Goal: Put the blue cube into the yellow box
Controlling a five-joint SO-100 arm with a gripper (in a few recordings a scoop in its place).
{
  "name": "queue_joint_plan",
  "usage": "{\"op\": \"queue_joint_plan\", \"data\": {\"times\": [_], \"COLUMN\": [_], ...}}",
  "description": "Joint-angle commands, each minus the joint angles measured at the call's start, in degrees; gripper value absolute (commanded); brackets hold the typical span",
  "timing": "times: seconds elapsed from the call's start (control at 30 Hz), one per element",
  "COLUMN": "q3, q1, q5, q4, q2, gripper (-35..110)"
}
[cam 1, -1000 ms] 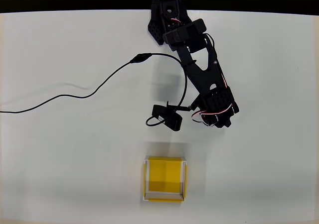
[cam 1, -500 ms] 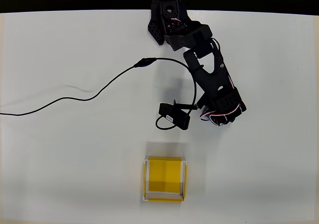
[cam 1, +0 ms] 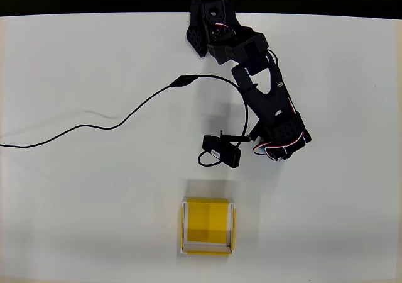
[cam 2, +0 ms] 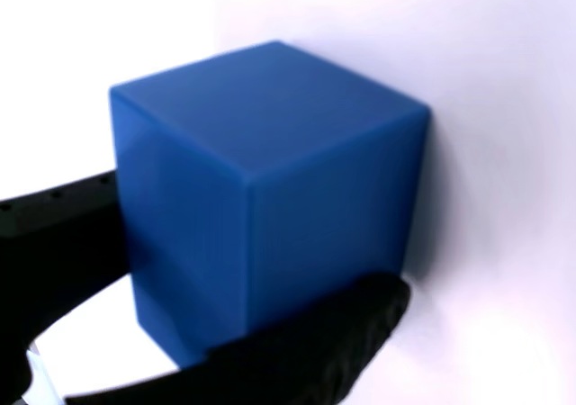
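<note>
In the wrist view the blue cube fills most of the picture, a plain matte block on the white table. My gripper is shut on it, with one black finger against its left face and the other finger against its lower right face. In the overhead view the black arm's wrist covers the cube. The yellow box sits below and to the left of the wrist, a hand's width away, with nothing inside.
The arm's base stands at the table's top edge. A black camera module hangs left of the wrist. A black cable snakes across the table's left half to the left edge.
The arm swung a little to the right and the wrist moved slightly further out. The camera module and cable loop shifted right with it. The box did not move.
</note>
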Motion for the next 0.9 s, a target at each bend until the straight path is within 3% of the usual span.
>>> {"op": "queue_joint_plan", "data": {"times": [0.0, 0.57, 0.87], "q3": [-2.55, -10.99, -21.36], "q1": [-0.53, 17.31, 32.52], "q5": [-1.93, -32.52, -46.85], "q4": [0.62, 6.42, -3.87], "q2": [2.64, 28.39, 28.48], "gripper": [7, 7, 8]}}
